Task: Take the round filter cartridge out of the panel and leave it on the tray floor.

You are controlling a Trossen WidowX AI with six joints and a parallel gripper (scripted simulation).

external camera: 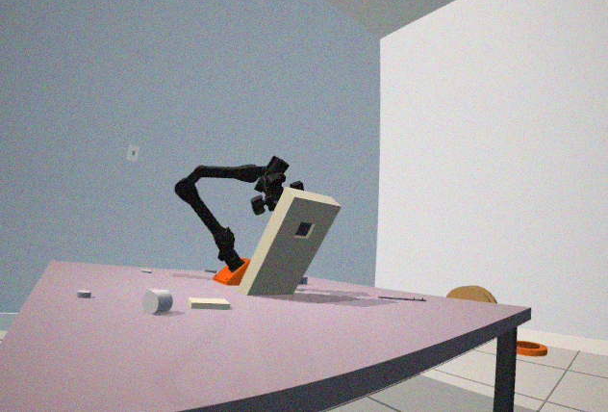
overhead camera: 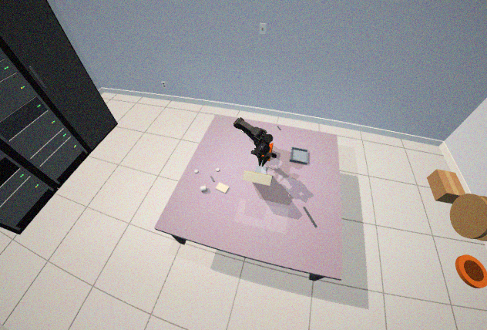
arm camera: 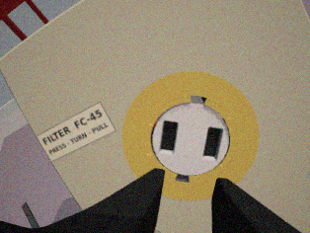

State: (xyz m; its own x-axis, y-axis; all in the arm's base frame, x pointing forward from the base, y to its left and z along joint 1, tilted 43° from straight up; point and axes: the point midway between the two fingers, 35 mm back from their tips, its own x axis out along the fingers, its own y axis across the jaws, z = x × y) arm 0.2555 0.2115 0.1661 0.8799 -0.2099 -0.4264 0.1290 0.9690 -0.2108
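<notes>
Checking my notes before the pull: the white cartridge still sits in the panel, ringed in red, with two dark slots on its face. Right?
Not quite: the ring around the cartridge is yellow, as the wrist view shows. The rest holds.

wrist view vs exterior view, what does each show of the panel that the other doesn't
Only the wrist view shows the panel's front: the round white filter cartridge with two dark slots, its yellow ring, the FILTER FC-45 label, and the narrowly set fingers just short of it. Only the exterior view shows the rear window, the backward tilt and the arm. Both show the beige service panel.
</notes>
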